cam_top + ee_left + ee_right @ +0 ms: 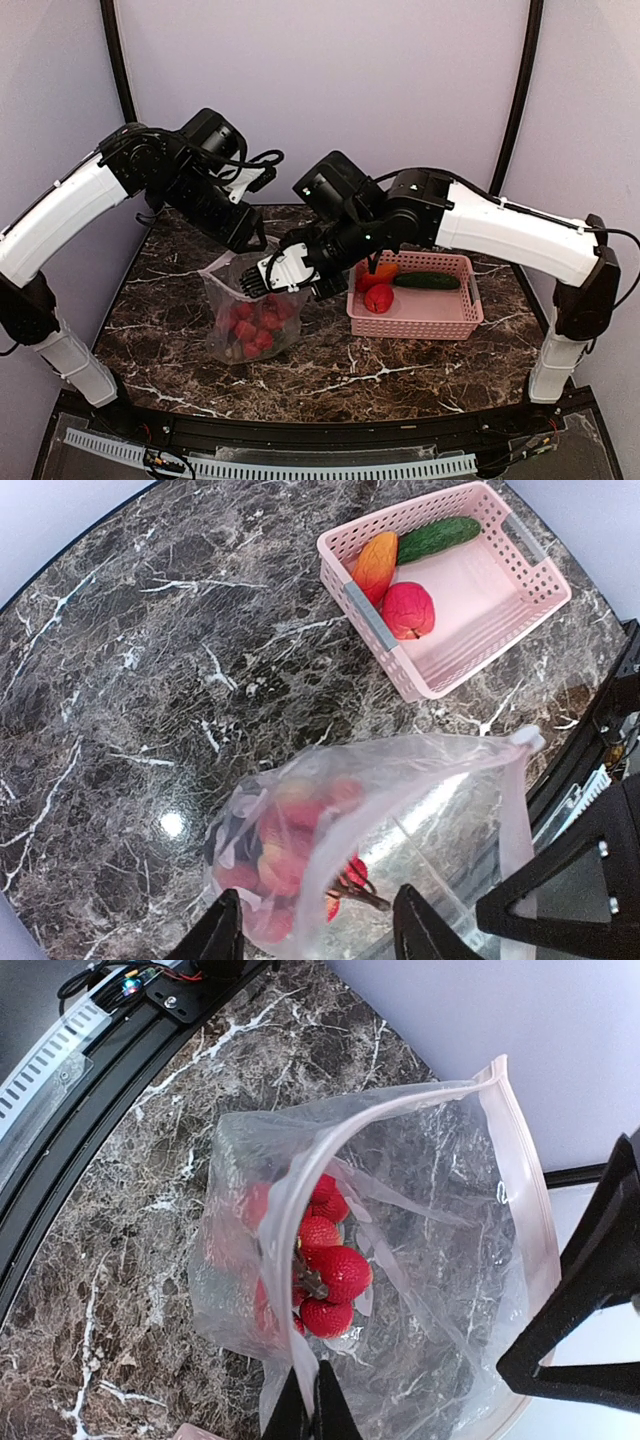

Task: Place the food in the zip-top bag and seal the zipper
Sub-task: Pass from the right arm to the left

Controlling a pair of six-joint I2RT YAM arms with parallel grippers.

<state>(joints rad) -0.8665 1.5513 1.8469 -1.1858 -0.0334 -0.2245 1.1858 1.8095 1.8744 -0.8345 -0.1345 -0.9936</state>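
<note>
The clear zip-top bag (232,290) stands open on the marble table with several red berries (255,328) inside. My right gripper (255,283) is shut on the bag's near mouth edge; in the right wrist view its fingers (310,1405) pinch the rim above the berries (335,1272). The whitish zipper (522,1170) runs along the far mouth edge. My left gripper (320,932) hangs open over the bag (420,780) at its far rim. A dark green cucumber (428,281), an orange-red long piece (381,272) and a red round piece (379,297) lie in the basket. No green pepper shows.
The pink lattice basket (415,328) sits right of the bag, near my right arm. It also shows in the left wrist view (372,620). Purple walls close in the back and sides. The black front rail (300,440) runs along the near table edge.
</note>
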